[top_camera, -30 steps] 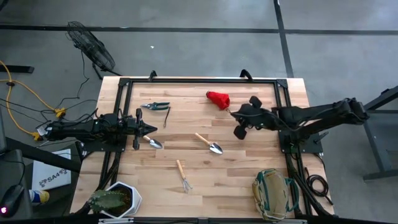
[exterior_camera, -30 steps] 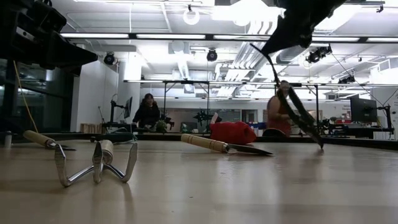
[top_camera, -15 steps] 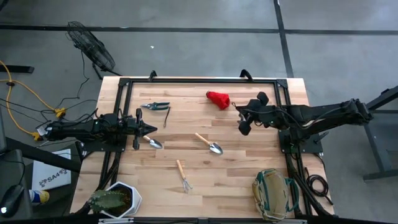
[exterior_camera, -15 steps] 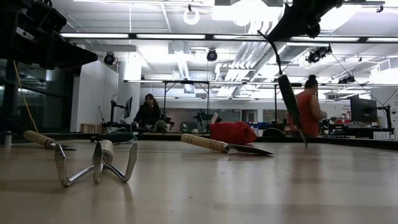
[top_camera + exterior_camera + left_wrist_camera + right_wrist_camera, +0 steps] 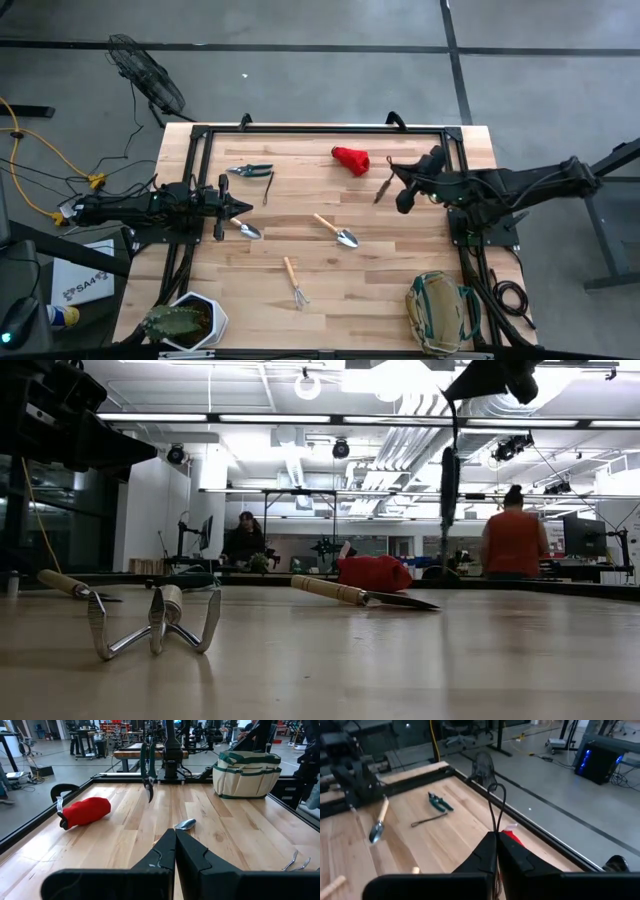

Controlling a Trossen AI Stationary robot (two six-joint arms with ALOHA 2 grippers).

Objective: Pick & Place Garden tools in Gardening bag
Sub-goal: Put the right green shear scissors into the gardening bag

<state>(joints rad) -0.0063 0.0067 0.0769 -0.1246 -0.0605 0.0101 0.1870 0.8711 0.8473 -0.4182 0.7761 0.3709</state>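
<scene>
Right end effector [image 5: 392,180] pinches wire loop of dark-handled tool [image 5: 449,482], dangling above worktop [image 5: 400,260] near red lump [image 5: 351,158]. Left end effector [image 5: 238,208] pressed together beside trowel [image 5: 246,230]. Bag [image 5: 441,311] at worktop corner.

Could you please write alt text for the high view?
From above, the right tool dangles a slim dark implement over a wooden table near a red lump. Trowels, a rake and shears lie scattered; the khaki bag sits in a corner. The left tool waits opposite.
</scene>
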